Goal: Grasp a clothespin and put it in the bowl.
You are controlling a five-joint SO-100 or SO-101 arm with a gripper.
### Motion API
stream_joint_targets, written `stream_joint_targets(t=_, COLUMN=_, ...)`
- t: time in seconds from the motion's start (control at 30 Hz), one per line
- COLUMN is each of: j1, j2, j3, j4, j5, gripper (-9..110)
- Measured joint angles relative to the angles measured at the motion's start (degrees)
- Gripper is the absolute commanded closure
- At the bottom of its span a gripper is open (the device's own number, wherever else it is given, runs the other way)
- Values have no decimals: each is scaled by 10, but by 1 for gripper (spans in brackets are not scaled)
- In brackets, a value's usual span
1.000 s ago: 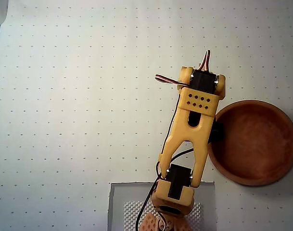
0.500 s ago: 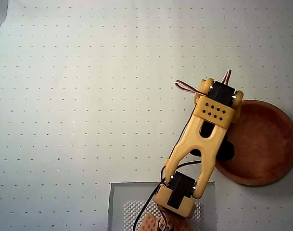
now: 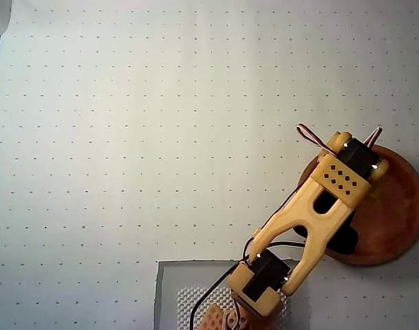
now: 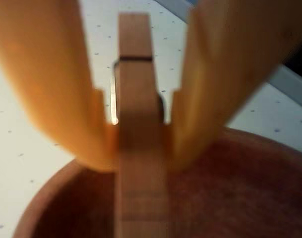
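Clothespin [image 4: 140,129], slim tan wood, pinched between yellow gripper [image 4: 140,153] fingers, jaws closed on it at spring. Held lengthwise over reddish-brown round wooden bowl [image 3: 402,206], above interior; positioned for drop. Not yet released.

Tan wooden clothespin [image 4: 141,148] upright, pinched in tool [image 4: 140,158], above reddish-brown bowl [image 4: 240,198].
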Motion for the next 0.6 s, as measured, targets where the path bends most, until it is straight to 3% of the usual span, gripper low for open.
stream_joint_targets(t=0.6, j1=56, j2=-109, j3=0, j4=0, j5=-25, gripper=104)
